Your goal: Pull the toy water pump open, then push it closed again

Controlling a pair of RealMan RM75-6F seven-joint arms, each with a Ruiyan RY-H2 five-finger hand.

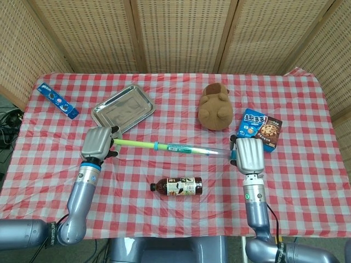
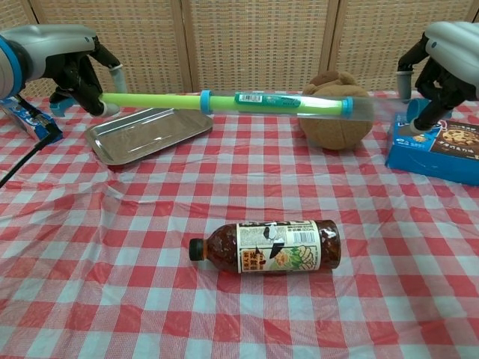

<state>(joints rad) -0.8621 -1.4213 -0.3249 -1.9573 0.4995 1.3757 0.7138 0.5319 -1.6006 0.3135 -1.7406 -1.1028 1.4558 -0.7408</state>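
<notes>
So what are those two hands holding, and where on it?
The toy water pump: the left hand grips the green rod's end, the right hand the clear tube's far end.

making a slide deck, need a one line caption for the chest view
Two robot hands, left hand and right hand, hold a toy water pump level above a checkered table, with a bottle lying in front.
</notes>
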